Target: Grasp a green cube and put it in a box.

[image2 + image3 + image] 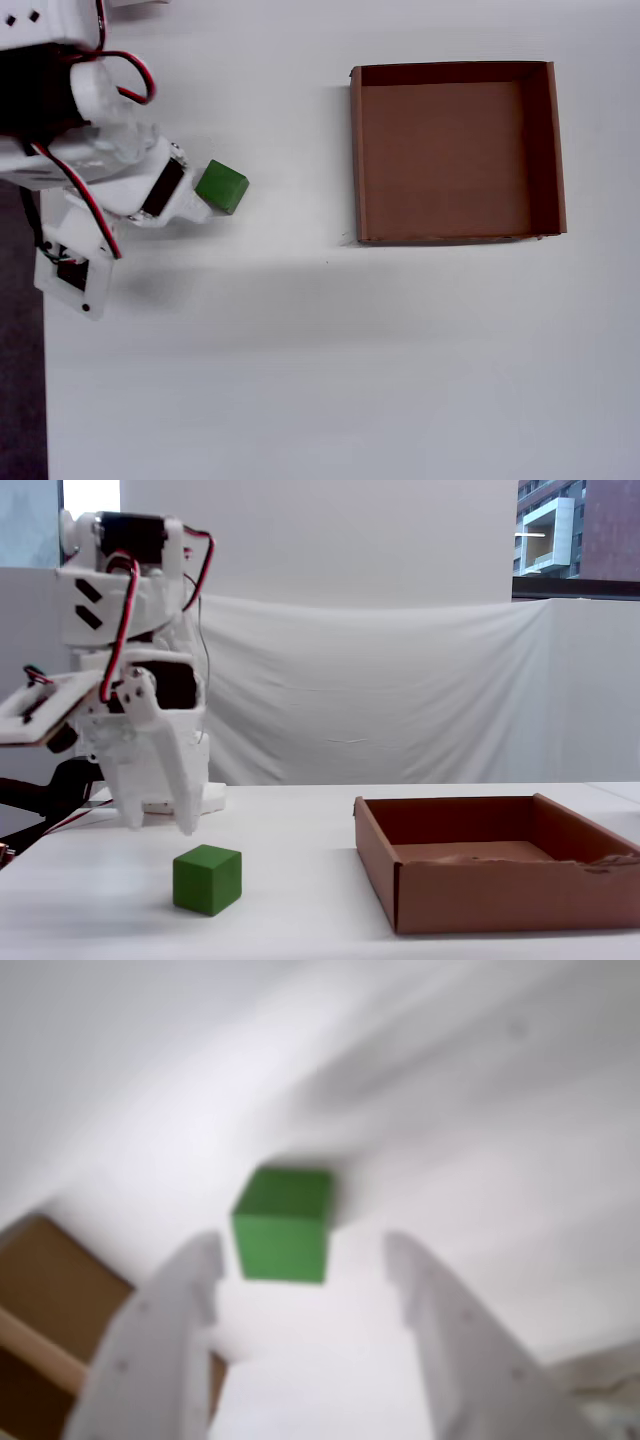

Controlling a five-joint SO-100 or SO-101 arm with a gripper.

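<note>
Wrist view: the claw (305, 1260) is spread wide and holds nothing. The green cube (282, 1225) rests on the bench (320, 350), just ahead of and below the fingertips. Step in hand: approach. Next, lower around the cube, then close. The box (457, 152) stands well apart.

An office-like room: white-draped table (300, 880), cloth backdrop (400, 690), window (578, 528) facing buildings.
</note>
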